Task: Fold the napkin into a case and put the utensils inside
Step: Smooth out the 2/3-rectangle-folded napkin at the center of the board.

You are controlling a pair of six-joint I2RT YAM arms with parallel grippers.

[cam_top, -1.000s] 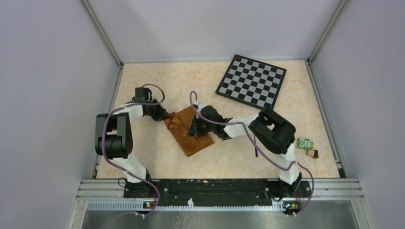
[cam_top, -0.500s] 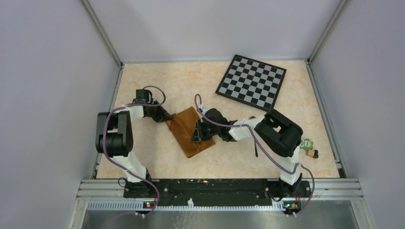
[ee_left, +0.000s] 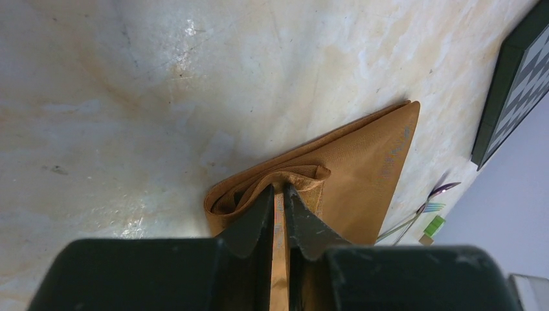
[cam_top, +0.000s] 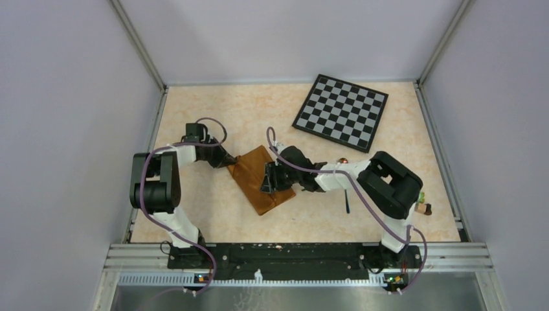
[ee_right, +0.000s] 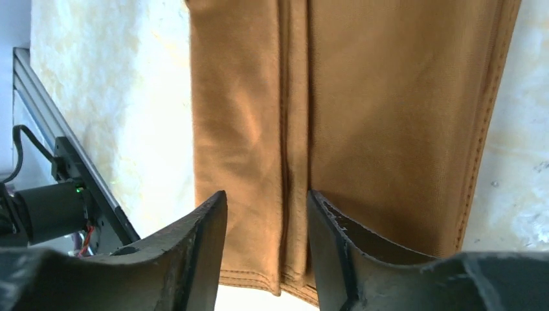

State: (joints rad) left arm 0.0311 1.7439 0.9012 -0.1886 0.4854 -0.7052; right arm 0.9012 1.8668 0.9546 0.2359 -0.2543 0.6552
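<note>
Cloth shows in both my wrist views: the napkin (cam_top: 252,184), folded and rust-brown, lies on the table (cam_top: 213,110) between my arms. My left gripper (ee_left: 278,189) pinches its layered corner, with fabric squeezed between the fingers. My right gripper (ee_right: 267,194) hangs over the centre fold, jaws parted, holding nothing. The utensils (ee_left: 421,210) lie apart from the napkin, under my right forearm. Print on the small green object (ee_left: 435,225) is too small to read.

The rust-brown napkin (cam_top: 252,183) lies folded into a layered rectangle; the slim dark utensils (ee_left: 421,208) lie together beyond it.
</note>
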